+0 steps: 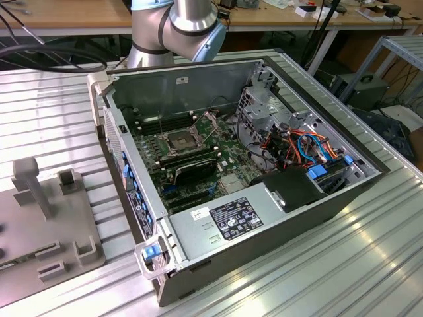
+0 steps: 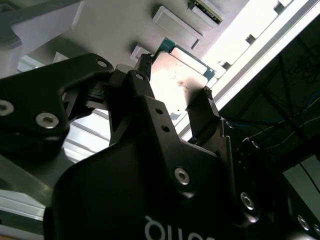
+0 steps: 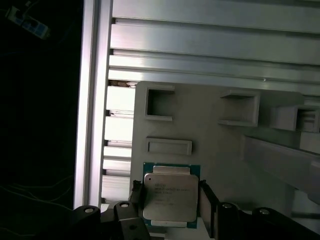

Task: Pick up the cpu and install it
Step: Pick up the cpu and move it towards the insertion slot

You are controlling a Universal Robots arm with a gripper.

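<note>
The cpu, a small square chip with a silver-grey metal top on a green board, sits between my two black fingers in both wrist views. It is over the grey holder plate. My gripper is shut on it, with a fingertip pressed against each of two opposite edges. In the second wrist view the cpu shows beyond my gripper. I cannot tell whether the chip rests on the plate or hangs just above it. In the exterior view the black-framed socket stands open on the motherboard.
The open computer case lies on the slatted aluminium table, with cables, a power supply and memory sticks inside. The grey holder plate with raised pockets lies at the exterior view's left. A table edge rail runs beside the plate.
</note>
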